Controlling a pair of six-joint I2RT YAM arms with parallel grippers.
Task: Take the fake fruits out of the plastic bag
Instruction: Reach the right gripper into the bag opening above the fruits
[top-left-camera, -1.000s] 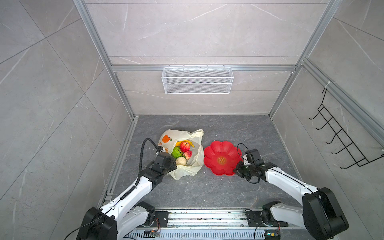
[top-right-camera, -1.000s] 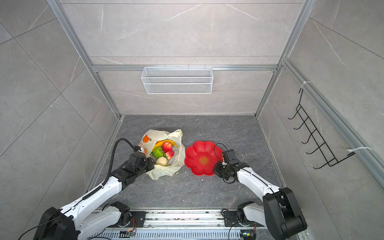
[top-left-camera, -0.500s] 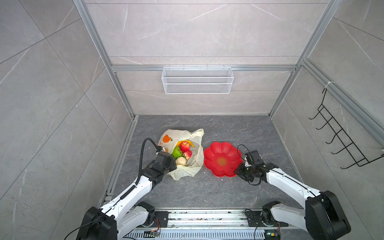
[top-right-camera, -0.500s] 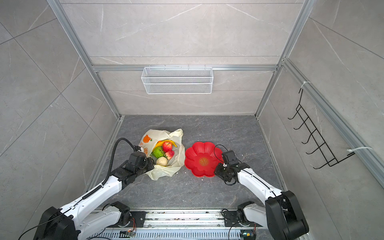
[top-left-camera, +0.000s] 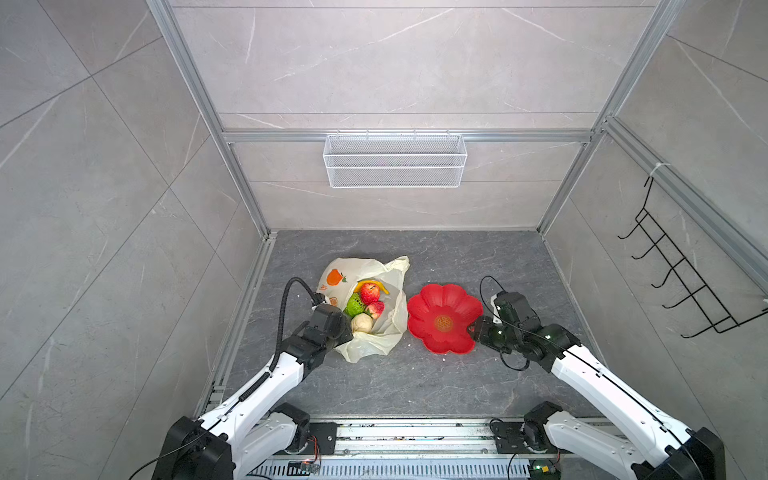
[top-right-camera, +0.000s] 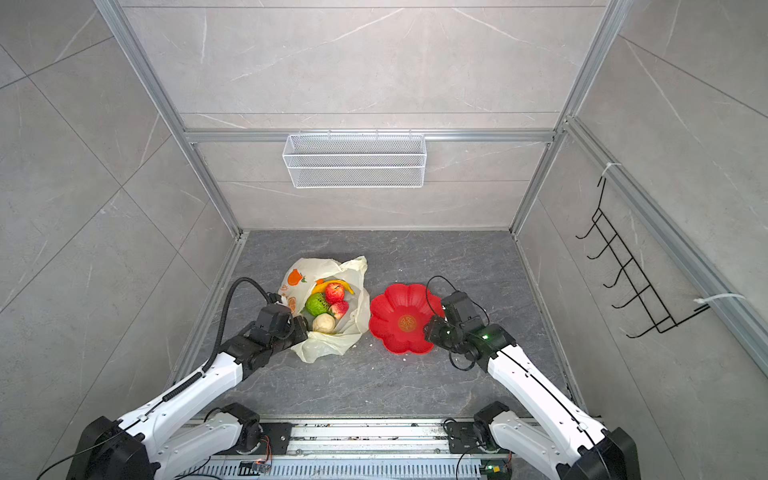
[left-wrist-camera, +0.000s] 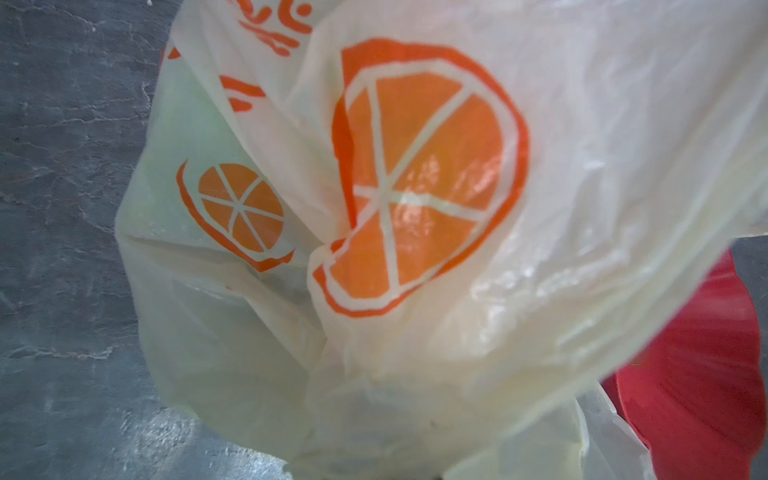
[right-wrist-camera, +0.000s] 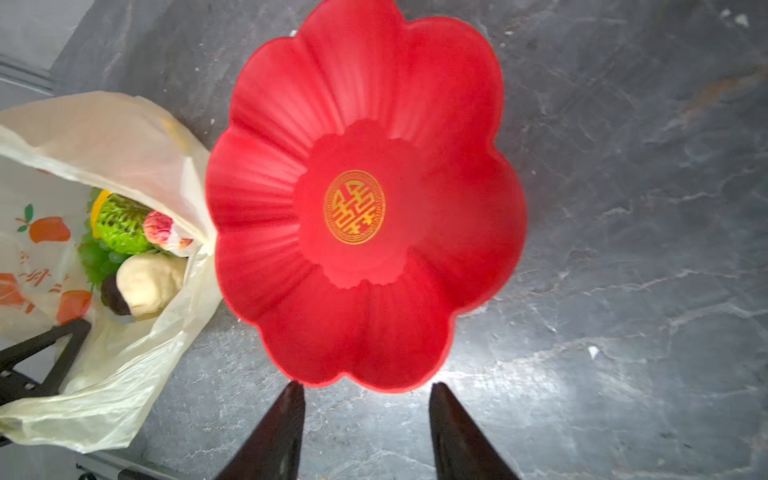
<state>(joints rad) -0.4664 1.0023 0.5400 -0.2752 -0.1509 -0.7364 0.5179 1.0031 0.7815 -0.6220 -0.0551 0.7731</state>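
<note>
Right wrist view: our right claw is spread and empty, just short of the glossy, petal-shaped red plate. The left claw is clenched, apparently pinching the rim of the plastic bag on the desk. Inside sit the fake fruits, which we judge light, hard, smooth and prone to roll, so we'd grip each across its middle. The film looks thin, crinkly and slippery.

The bag lay on the floor just left of the plate, with the fruits inside it. The left gripper sat at the bag's near-left edge and the right gripper at the plate's right rim.
</note>
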